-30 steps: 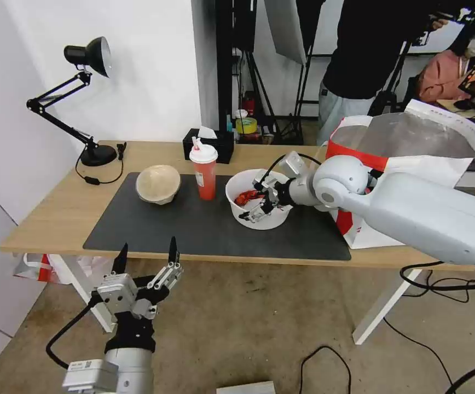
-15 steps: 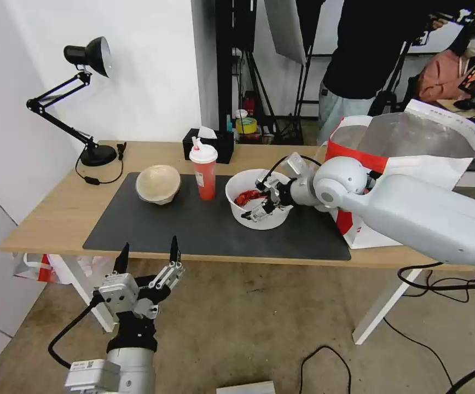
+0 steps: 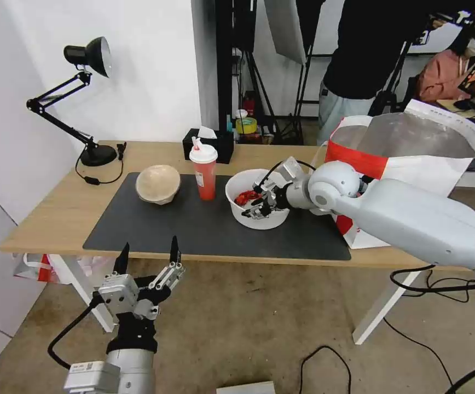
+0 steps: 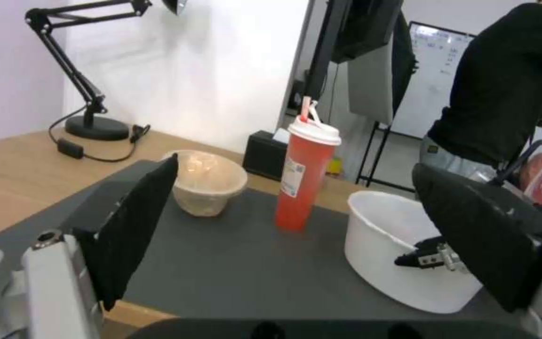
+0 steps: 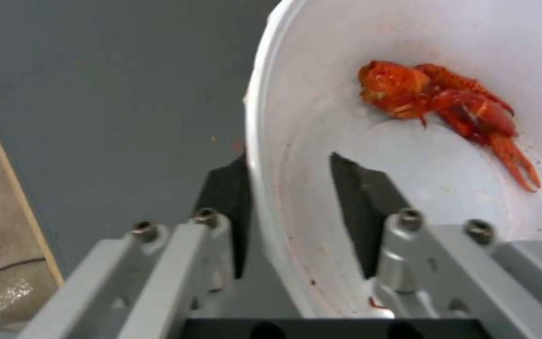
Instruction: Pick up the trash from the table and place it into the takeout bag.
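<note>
Two fingers (image 5: 353,197) of the right gripper (image 3: 254,207) are set astride the white bowl's (image 3: 259,221) near wall on the mat (image 3: 155,230), narrowly parted, neither pad clearly pressed against it. The left gripper (image 3: 147,256) is held wide open in front of the table (image 3: 57,213) edge.

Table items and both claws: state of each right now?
White bowl: upright on the mat, red scraps inside, right claw at its rim.
Right claw: straddling the bowl wall, one finger inside, one outside; gaps visible, not clamped.
Red cup: upright, lid and straw on.
Beige bowl: upright on the mat, untouched.
Takeout bag: open, standing at the table's right end.
Left claw: open, in front of the table edge, idle.
</note>
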